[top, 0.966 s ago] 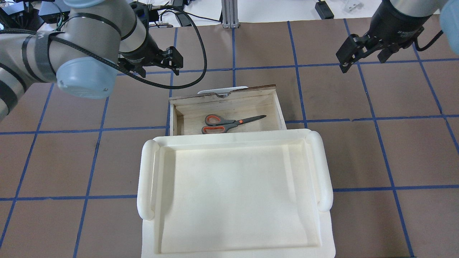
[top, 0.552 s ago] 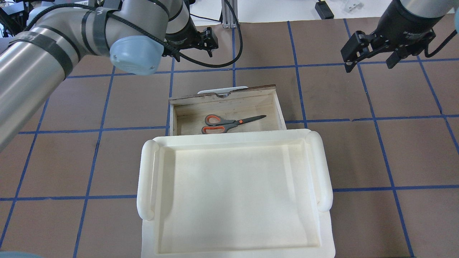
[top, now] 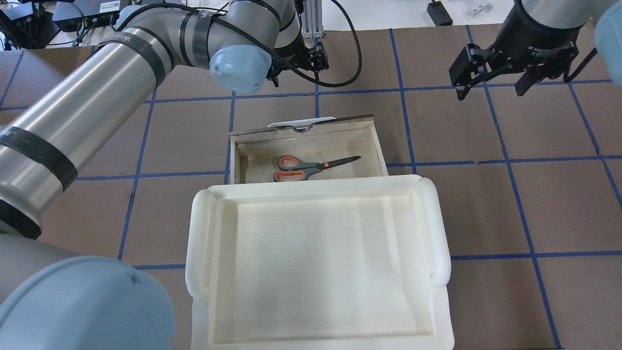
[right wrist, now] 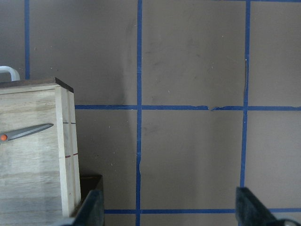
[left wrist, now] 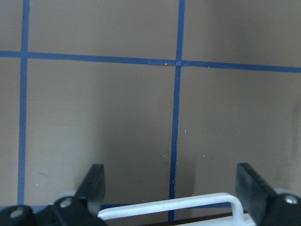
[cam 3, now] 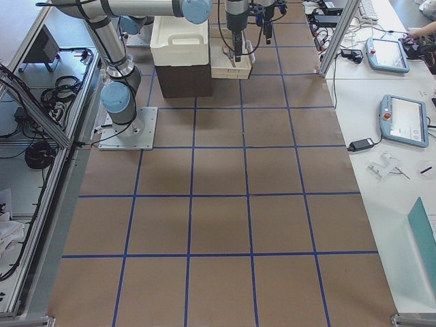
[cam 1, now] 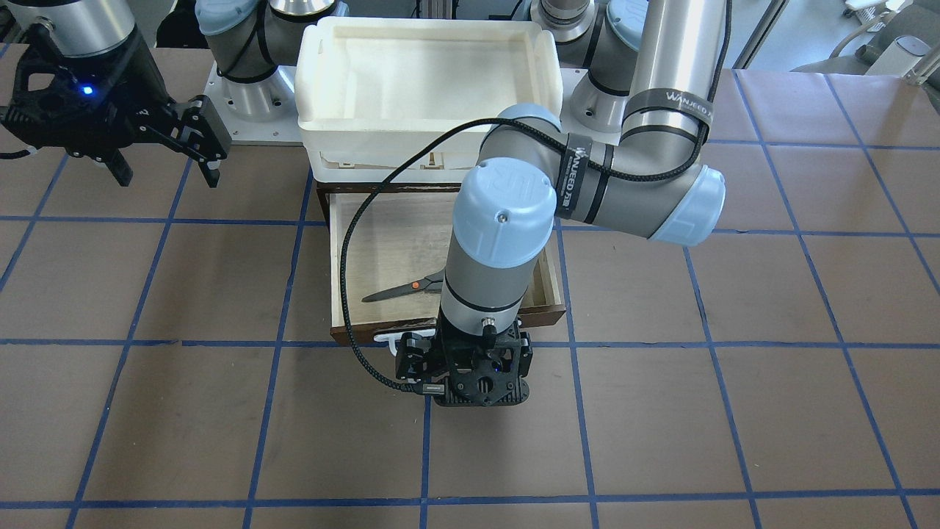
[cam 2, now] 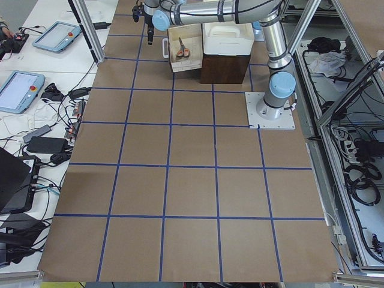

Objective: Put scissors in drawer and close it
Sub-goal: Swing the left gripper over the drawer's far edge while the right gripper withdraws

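The scissors (top: 311, 167), with grey-and-orange handles, lie flat inside the open drawer (top: 301, 129); their blade shows in the front view (cam 1: 400, 290) and the right wrist view (right wrist: 28, 132). The drawer's white bar handle (top: 301, 120) faces away from the robot. My left gripper (top: 299, 65) hovers open just beyond the drawer front (cam 1: 470, 382). In the left wrist view its gripper (left wrist: 171, 183) stands wide open, and the handle (left wrist: 169, 207) lies between the fingers (left wrist: 91, 186) at the frame's bottom. My right gripper (top: 491, 82) is open and empty, off to the drawer's side (cam 1: 165, 165).
A white foam tray (top: 199, 243) sits on the dark cabinet above the drawer (cam 1: 429, 29). The brown table has blue tape grid lines (top: 403, 90). Cables and electronics (top: 73, 19) lie past the table's far edge.
My left arm has swung from the drawer's left to just past its front, over the white handle. The right gripper has barely shifted. Scissors and drawer have not moved.
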Motion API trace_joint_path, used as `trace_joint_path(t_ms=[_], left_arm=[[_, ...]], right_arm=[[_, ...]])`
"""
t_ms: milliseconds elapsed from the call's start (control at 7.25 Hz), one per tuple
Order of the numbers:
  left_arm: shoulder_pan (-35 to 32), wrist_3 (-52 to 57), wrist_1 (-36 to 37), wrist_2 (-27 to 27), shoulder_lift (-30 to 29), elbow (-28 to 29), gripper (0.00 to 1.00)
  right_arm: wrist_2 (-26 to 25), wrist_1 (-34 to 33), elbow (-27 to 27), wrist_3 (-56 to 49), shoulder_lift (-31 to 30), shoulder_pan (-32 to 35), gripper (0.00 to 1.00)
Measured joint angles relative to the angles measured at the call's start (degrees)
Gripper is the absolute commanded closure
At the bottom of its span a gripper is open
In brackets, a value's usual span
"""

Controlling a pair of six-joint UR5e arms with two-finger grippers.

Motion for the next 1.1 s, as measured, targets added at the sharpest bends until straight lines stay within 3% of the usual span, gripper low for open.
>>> trace_joint_path(t_ms=[1103], left_arm=[[0.27,-0.33,-8.78,-0.7,-10.15,1.74,0.01]], right_arm=[[-0.91,0.49,0.1,1.61,0.21,1.0,0.0]])
